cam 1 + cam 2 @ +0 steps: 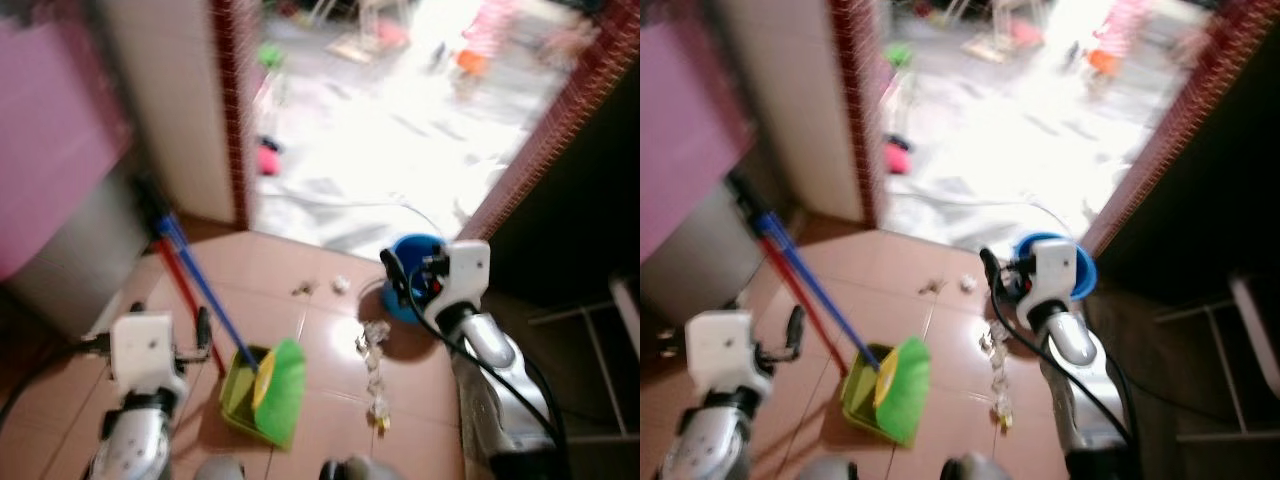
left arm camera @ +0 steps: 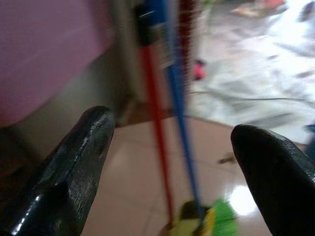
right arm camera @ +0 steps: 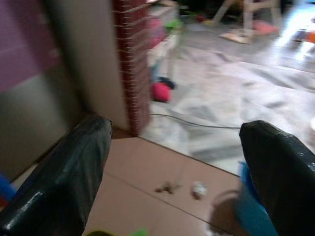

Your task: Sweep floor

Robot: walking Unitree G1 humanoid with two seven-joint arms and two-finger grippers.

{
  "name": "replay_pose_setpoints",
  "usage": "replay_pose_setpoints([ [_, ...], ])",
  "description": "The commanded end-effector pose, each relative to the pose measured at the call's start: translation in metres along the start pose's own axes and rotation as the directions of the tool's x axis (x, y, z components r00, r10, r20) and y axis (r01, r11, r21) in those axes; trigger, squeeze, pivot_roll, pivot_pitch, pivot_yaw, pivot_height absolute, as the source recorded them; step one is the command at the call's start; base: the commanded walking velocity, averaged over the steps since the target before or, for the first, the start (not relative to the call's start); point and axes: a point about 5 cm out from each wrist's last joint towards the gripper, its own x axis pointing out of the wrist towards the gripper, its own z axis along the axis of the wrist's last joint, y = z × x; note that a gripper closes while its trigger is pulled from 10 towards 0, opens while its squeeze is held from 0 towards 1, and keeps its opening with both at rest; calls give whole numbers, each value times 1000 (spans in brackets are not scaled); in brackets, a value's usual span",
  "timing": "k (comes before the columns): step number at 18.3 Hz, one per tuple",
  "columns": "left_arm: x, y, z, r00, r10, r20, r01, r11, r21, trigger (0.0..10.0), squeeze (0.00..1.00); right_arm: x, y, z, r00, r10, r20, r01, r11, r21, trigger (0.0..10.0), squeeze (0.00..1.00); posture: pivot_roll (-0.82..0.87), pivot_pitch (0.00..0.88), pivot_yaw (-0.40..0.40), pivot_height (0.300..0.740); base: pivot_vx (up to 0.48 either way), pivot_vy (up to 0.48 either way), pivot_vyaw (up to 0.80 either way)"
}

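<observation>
Left gripper (image 2: 167, 162): fingers spread wide, holding nothing; raised at the robot's left, above the brown tile floor (image 1: 300, 410).
Right gripper (image 3: 179, 172): fingers spread wide, holding nothing; raised at the robot's right, just in front of the blue bucket (image 1: 405, 290).
Broom (image 1: 205, 290): blue handle, green bristle head (image 1: 282, 385); leans against the wall at the left, head on the floor. It stands ahead of the left gripper, apart from it; in the left wrist view the handle shows between the two fingers, not touched.
Dustpan (image 1: 240, 395): green, on the floor beside the broom head; its red handle (image 1: 185, 295) runs alongside the blue one.
Debris (image 1: 375, 370): scraps of crumpled paper in a loose line on the tiles, between the broom head and the bucket, below the right gripper.
Image quality: head views blurred.
</observation>
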Motion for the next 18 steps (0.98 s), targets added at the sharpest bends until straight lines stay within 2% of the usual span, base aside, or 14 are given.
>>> replay_pose_setpoints([
  [1, -4, 4, 2, 1000, 27, 10, -27, 1000, 13, 10000, 0, 4, 1, 1, 1000, 20, 4, -20, 1000, -4, 10000, 0, 112, 101, -86, 740, 0, 0, 800],
  [2, -8, 10, 0, 999, 47, -3, -47, 999, 20, 10000, 0, 8, 2, 2, 999, 41, 4, -41, 999, -11, 10000, 0, 121, 103, -85, 740, 0, 0, 800],
  [6, -16, 12, -1, 999, 46, -15, -45, 998, 41, 10000, 0, 28, -6, -1, 990, 139, -28, -140, 987, -77, 10000, 0, 153, 122, -84, 740, 0, 0, 691],
  [9, -24, 16, -1, 998, 60, -22, -59, 997, 58, 10000, 0, 42, -9, 0, 982, 180, -48, -184, 980, -77, 10000, 0, 177, 137, -90, 740, 0, 0, 0],
  [12, -39, 25, -1, 993, 108, -47, -105, 992, 72, 10000, 0, 56, -3, 2, 971, 233, -51, -237, 966, -102, 10000, 0, 220, 191, -99, 740, 0, 0, 0],
  [15, -52, 27, 0, 991, 111, -79, -104, 991, 80, 10000, 0, 69, 1, 4, 963, 264, -59, -270, 953, -135, 10000, 0, 241, 240, -99, 740, 0, 0, 788],
  [18, -55, 26, 2, 990, 106, -89, -99, 992, 78, 10000, 0, 77, 5, 8, 964, 263, -48, -267, 955, -132, 10000, 0, 252, 258, -95, 740, 0, 0, 785],
])
